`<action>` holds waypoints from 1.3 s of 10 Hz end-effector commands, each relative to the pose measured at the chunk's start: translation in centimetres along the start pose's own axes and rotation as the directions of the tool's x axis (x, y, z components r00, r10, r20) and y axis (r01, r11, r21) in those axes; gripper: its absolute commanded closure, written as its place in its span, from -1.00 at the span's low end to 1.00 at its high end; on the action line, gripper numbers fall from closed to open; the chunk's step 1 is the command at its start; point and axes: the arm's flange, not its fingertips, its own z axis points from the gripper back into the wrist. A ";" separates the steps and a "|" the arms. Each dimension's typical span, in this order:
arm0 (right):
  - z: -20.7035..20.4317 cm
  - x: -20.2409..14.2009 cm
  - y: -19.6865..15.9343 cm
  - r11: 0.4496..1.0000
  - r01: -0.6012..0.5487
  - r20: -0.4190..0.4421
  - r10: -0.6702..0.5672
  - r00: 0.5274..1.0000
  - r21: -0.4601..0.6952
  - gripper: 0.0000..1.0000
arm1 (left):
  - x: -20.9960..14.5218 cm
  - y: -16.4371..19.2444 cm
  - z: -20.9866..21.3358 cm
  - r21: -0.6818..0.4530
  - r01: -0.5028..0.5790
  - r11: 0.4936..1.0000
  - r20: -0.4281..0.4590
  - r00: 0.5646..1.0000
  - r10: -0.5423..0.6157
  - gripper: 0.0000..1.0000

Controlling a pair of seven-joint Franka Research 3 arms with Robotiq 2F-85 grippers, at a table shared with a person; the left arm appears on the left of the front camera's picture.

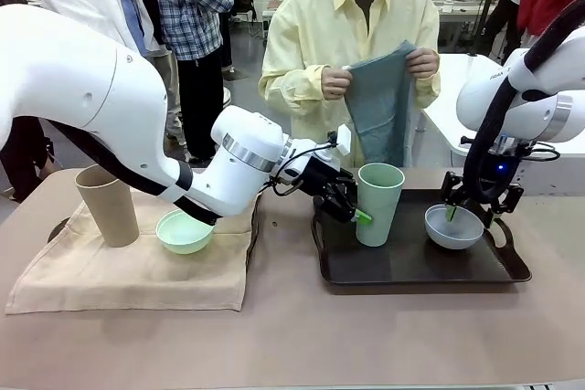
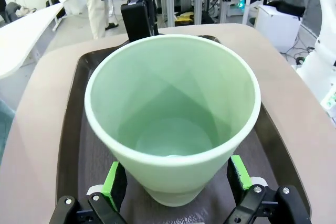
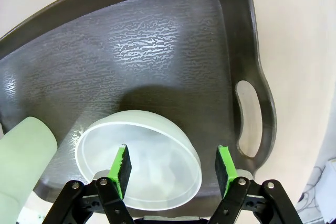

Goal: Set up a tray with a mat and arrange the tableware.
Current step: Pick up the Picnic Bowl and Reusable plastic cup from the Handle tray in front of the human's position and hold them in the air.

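A pale green cup [image 1: 379,203] stands upright at the left of the dark tray [image 1: 411,267]. My left gripper [image 1: 358,212] is open around its lower part. In the left wrist view the cup [image 2: 173,124] sits between the green pads [image 2: 113,179], with a narrow gap on each side. My right gripper [image 1: 454,212] is open over the greyish white bowl [image 1: 454,227] on the tray's right. One finger [image 3: 121,169] is inside the bowl [image 3: 142,156] and the other is outside its rim. A tan cup [image 1: 108,205] and a mint green bowl [image 1: 185,231] rest on a beige cloth [image 1: 137,276].
Across the table a person holds up a folded grey-blue mat [image 1: 379,102] in both hands. The tray's handle slot [image 3: 249,119] lies just past the bowl. My left arm stretches over the beige cloth. Bare table runs along the front edge.
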 end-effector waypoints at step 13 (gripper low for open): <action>-0.7 0.1 0.3 1.000 -0.025 -0.026 0.026 0.999 0.011 1.00 | 1.3 1.0 -2.5 -0.016 0.046 0.999 0.003 0.999 -0.046 1.00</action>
